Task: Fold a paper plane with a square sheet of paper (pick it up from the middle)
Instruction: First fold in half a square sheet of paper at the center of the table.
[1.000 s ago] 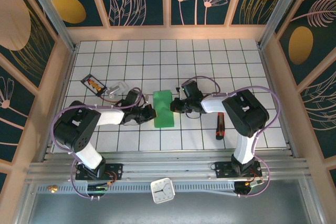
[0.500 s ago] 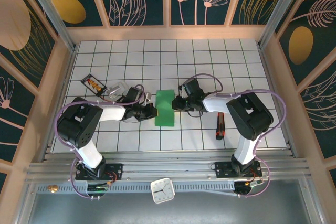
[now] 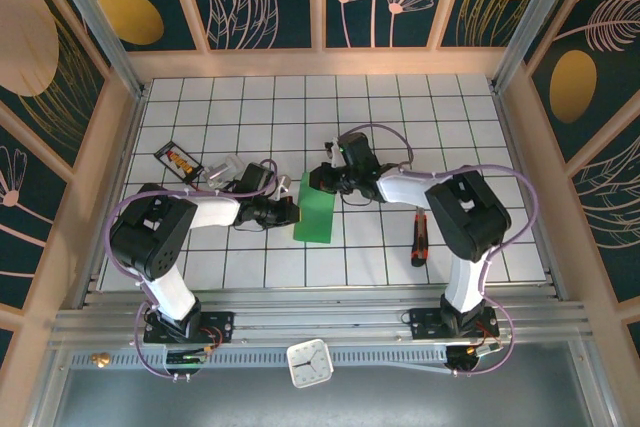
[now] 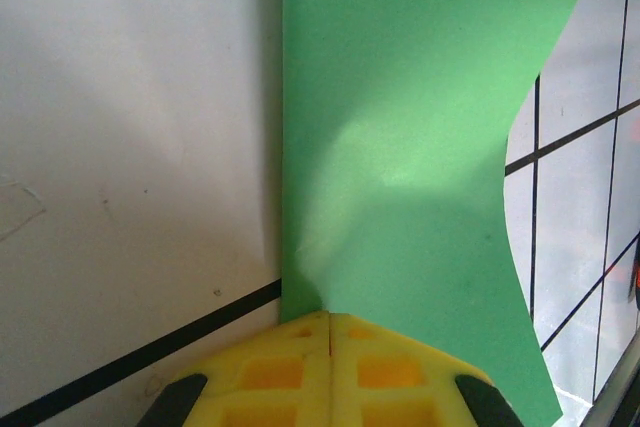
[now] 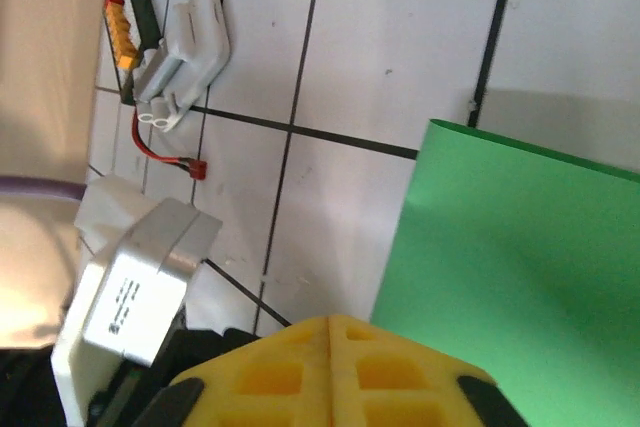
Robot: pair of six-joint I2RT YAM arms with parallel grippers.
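Light, limp and easily creased, the square sheet of paper (image 3: 314, 215), folded narrow near the counter's (image 3: 400, 117) middle, probably wants a mid-edge pinch; left end effector (image 3: 291, 213) and right end effector (image 3: 322, 180) sit at its edges, both pressed together.

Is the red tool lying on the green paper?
No, the red tool lies apart from the paper, off to its right.

- White box (image 5: 130, 292) left of the square sheet of paper (image 5: 520, 277): label print too blurred to read.
- Clock (image 3: 309, 362) on the near side of the sheet: possibly numerals, illegible.
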